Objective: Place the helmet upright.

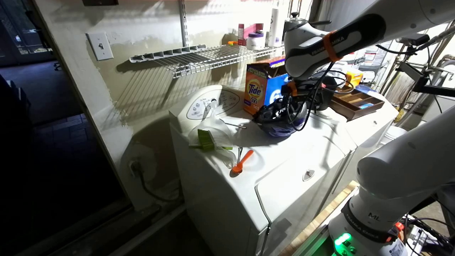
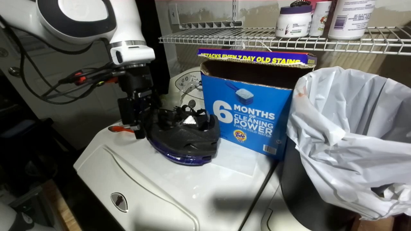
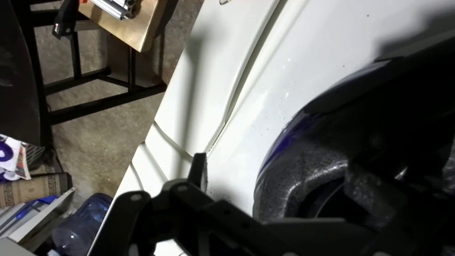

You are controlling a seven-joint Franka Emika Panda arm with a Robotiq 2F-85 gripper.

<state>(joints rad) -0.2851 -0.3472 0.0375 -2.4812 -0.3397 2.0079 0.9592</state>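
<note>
The blue helmet (image 1: 279, 126) lies upside down on the white machine top (image 1: 280, 163), in both exterior views. Its dark padding and black straps face up and its glossy blue shell is underneath (image 2: 189, 141). My gripper (image 2: 140, 126) points down at the helmet's side rim. In the wrist view the gripper (image 3: 279, 177) is open. One finger stands outside the helmet, with a gap of white surface between it and the rim (image 3: 298, 160). The other finger is lost in the dark over the helmet's inside, so I cannot tell whether it touches the padding.
An orange-and-blue box (image 2: 247, 112) stands just behind the helmet. A lined bin (image 2: 346, 141) is beside the box. An orange spoon (image 1: 242, 161), a green brush (image 1: 205, 139) and a brown tray (image 1: 355, 101) are on the machines. A wire shelf (image 1: 213, 58) hangs above.
</note>
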